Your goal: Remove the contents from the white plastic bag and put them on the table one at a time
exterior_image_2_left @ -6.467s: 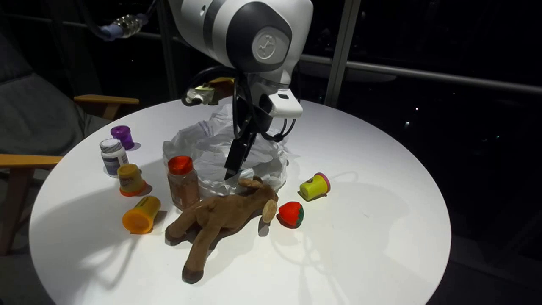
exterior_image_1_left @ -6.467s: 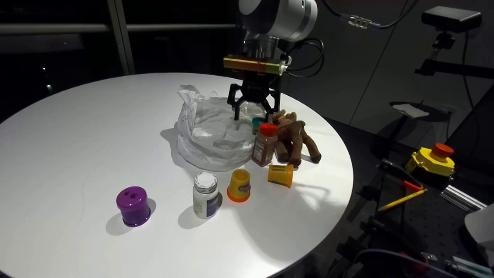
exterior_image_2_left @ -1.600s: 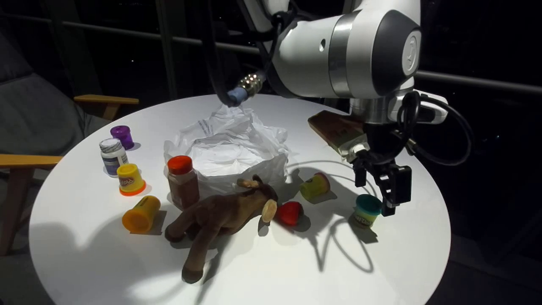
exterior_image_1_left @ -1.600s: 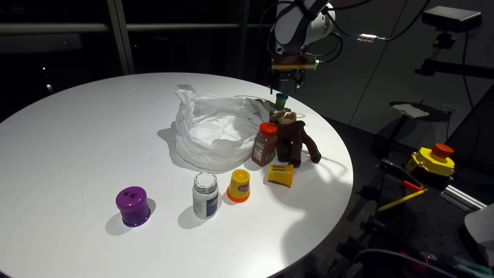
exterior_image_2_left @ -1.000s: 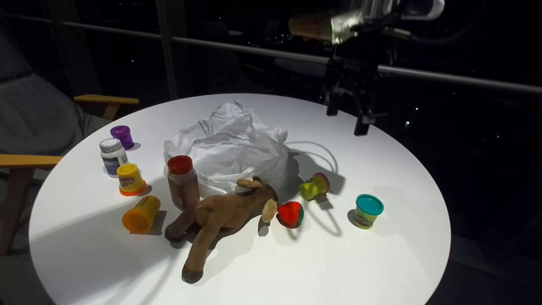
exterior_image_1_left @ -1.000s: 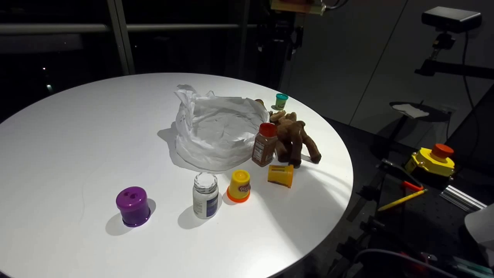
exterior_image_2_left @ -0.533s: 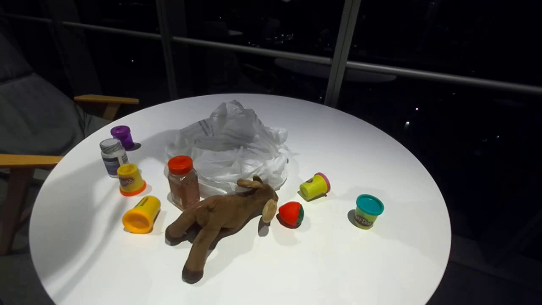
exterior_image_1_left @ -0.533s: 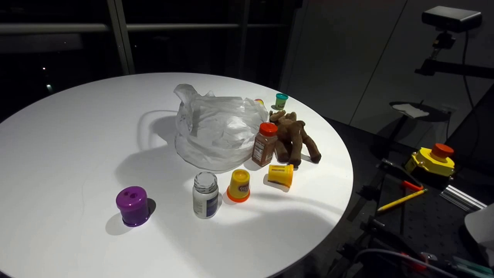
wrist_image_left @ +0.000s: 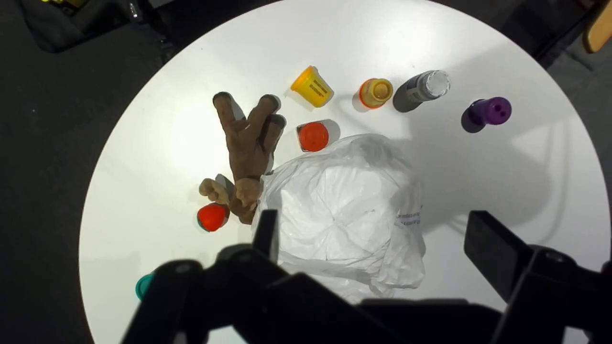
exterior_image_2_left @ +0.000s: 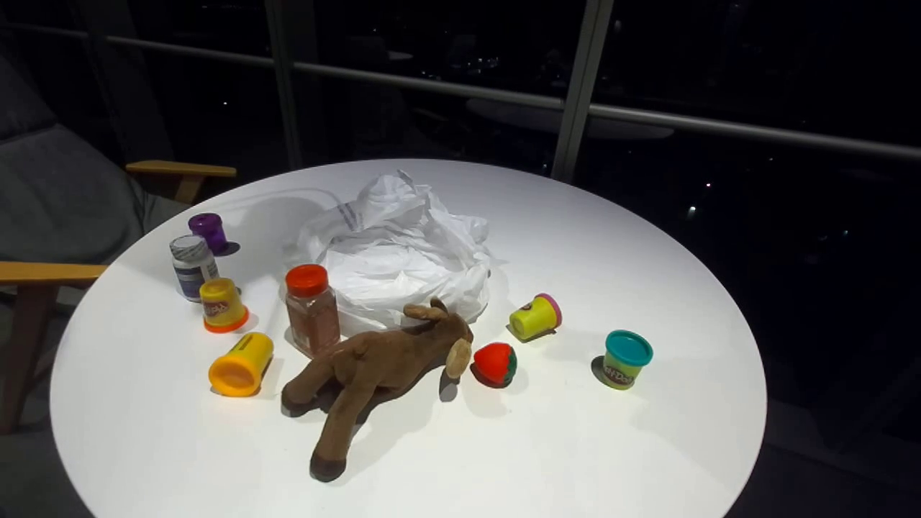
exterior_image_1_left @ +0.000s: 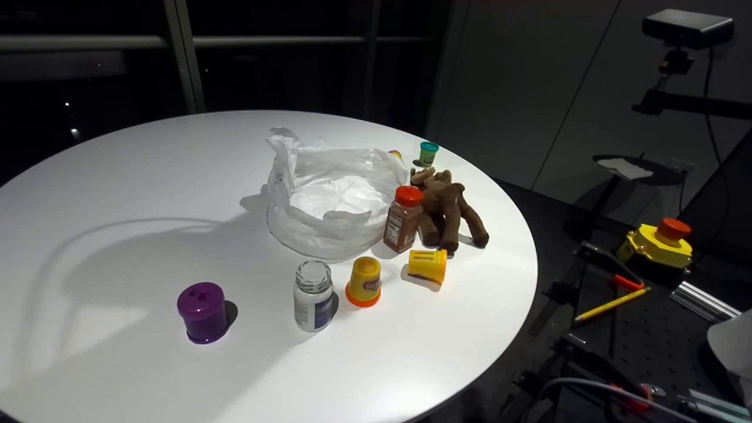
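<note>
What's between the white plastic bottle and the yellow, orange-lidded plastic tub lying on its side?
Another yellow plastic tub, upside down on its orange lid; all three views show it.

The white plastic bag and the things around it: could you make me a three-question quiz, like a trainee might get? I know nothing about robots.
1. True or false: the jaws stand wide apart.
2. Which lies on its side: (A) the teal-lidded pot, (B) the white bottle, (C) the pink-lidded pot?
3. Which fruit lies by the head of the brown plush animal?

Key: 1. True, as the wrist view shows. 2. C. 3. A red strawberry.
</note>
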`<state>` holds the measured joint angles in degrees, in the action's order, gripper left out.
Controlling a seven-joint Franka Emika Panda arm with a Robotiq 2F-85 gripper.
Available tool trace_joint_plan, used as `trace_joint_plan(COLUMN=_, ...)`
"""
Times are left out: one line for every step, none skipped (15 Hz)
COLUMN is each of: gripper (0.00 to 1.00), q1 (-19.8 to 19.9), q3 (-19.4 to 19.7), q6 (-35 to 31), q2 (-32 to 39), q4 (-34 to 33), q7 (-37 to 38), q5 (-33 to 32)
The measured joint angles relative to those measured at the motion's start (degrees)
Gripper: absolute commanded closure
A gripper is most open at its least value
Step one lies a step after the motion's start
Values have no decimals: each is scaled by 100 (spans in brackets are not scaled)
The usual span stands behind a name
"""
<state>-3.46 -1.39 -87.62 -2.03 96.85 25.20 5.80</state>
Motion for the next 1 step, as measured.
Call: trace_joint_plan(gripper=0, q1=2, q3=3, q6=10, q2=-7, q4=1, q7=0, q5=0)
